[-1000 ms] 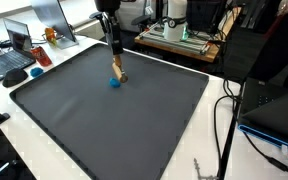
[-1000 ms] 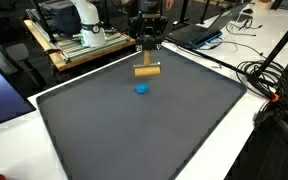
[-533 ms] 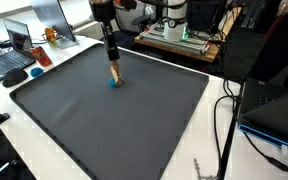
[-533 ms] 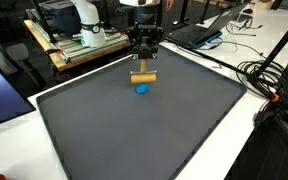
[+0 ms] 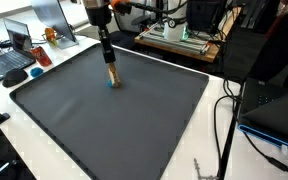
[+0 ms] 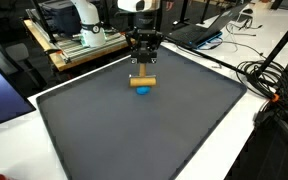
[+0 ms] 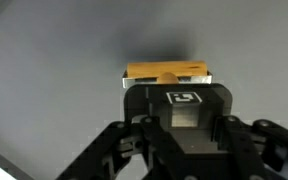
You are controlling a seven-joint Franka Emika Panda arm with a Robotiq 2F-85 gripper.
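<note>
Gripper point(image 6: 144, 70): clenched on the wooden roller point(image 6: 144, 82), upper centre of frame.
Wooden roller: crosswise below the fingertips, ends jutting out both sides.
Blue piece point(image 6: 142, 90): on the dark mat point(image 6: 154, 130), directly beneath the roller.

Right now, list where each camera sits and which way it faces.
Exterior view: raised, across the grey mat from the arm, angled down over a mat corner, laptop at left; shows gripper and lower arm.
Exterior view: raised, also facing the arm, from a different corner; shows the gripper holding a wooden roller over a small blue thing.
Wrist view: on the wrist, looking down past the gripper at roller and mat.
Shared: all three show gripper, roller, mat; only the exterior views show the blue thing.
</note>
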